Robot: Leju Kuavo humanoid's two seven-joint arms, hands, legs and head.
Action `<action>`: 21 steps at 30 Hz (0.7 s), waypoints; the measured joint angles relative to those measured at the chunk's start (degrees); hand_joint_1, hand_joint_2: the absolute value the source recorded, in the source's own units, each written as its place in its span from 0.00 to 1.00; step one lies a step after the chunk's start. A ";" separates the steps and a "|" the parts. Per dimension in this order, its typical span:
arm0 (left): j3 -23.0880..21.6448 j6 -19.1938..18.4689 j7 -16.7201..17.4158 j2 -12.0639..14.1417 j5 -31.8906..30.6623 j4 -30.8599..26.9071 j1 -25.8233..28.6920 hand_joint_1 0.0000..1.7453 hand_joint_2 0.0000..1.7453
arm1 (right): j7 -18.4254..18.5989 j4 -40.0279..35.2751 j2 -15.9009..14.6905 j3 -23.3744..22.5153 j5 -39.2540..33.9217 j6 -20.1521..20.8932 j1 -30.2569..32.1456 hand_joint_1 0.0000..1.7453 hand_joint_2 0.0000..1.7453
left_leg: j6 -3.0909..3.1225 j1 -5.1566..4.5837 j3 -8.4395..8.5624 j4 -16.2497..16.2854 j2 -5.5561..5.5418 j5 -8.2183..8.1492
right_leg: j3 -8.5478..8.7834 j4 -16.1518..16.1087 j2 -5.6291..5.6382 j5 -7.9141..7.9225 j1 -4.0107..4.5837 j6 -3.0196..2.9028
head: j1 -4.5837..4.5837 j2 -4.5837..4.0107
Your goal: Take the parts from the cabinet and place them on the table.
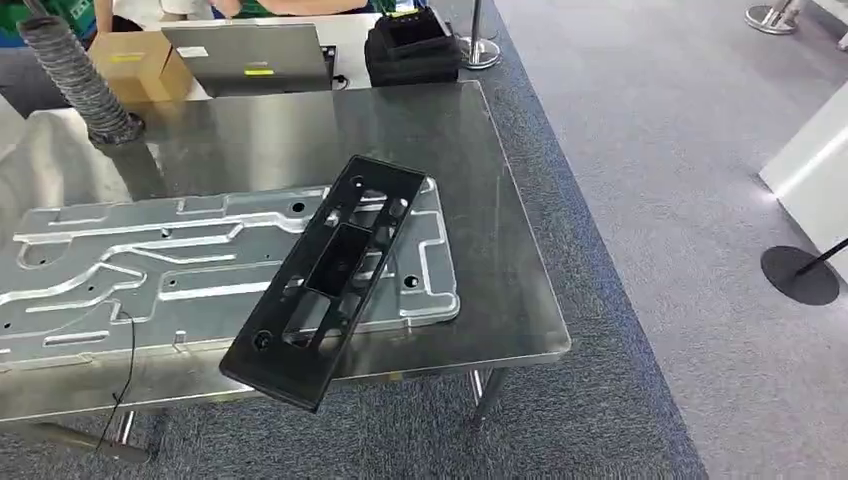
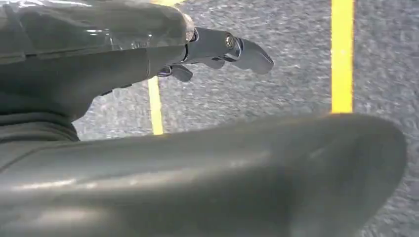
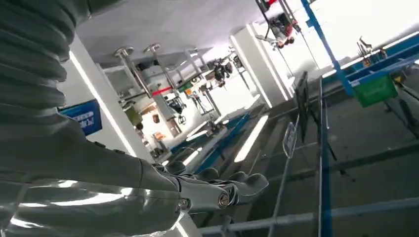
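1. Left hand (image 2: 148,123) hangs over grey carpet (image 2: 296,74) crossed by yellow floor lines (image 2: 342,54); thick thumb in front, dark fingers (image 2: 217,47) stretched out and apart, nothing held.
2. Right hand (image 3: 163,190) points out toward a hall with blue metal racks (image 3: 323,148) and a green bin (image 3: 378,90); fingers (image 3: 244,182) loosely extended, nothing between them.
3. Black plastic part (image 1: 325,280), long panel with rectangular cutouts and round holes, lies diagonally on the table, resting across the right end of the silver machined plate (image 1: 150,270). Its near end sticks out past the table's front edge.
4. Silver plate is flat on the metal-topped table (image 1: 500,230), grooved channels facing up, running off the left of the head view.
5. Thin black cable (image 1: 128,360) trails over the plate's near edge and down past the table front.
6. Far side: grey laptop (image 1: 250,55), cardboard box (image 1: 135,62), black bag (image 1: 410,48), and a grey corrugated hose (image 1: 80,80) at far left.
7. Stanchion post with chrome base (image 1: 478,45) stands behind the table; a black round base (image 1: 800,275) sits on the carpet to the right.
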 joint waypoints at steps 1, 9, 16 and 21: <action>0.00 -0.13 -0.39 0.00 0.04 0.00 0.01 0.00 0.00 | 0.33 0.00 0.00 0.00 0.09 0.00 0.07 0.00 0.00 | -0.21 0.00 -0.11 0.06 -0.03 0.08 | -0.24 0.25 0.02 0.03 0.06 -0.35 | -0.02 0.00; 0.00 -0.44 -0.06 0.00 0.33 0.00 0.10 0.00 0.00 | -0.83 -0.04 0.00 0.02 0.48 0.00 0.12 0.00 0.00 | -1.33 0.28 -6.41 17.89 -0.06 -11.08 | -3.17 0.17 -0.54 2.22 0.70 -2.84 | -0.02 0.00; 0.00 -0.63 0.24 0.17 0.87 0.02 -0.13 0.00 0.00 | -0.09 -0.04 -0.02 0.00 1.35 0.00 0.05 0.00 0.00 | 0.92 -0.80 4.86 -1.47 0.05 -4.38 | -4.58 0.01 -0.57 4.41 1.23 -1.33 | 0.00 0.00; 0.02 -0.74 0.18 0.26 0.98 0.02 -0.03 0.00 0.00 | 0.74 -0.04 -0.02 0.02 2.36 0.00 -0.04 0.00 0.00 | 2.37 -0.60 3.67 -2.78 0.44 -1.52 | -7.29 6.15 -0.58 -0.79 0.74 0.07 | 0.00 0.00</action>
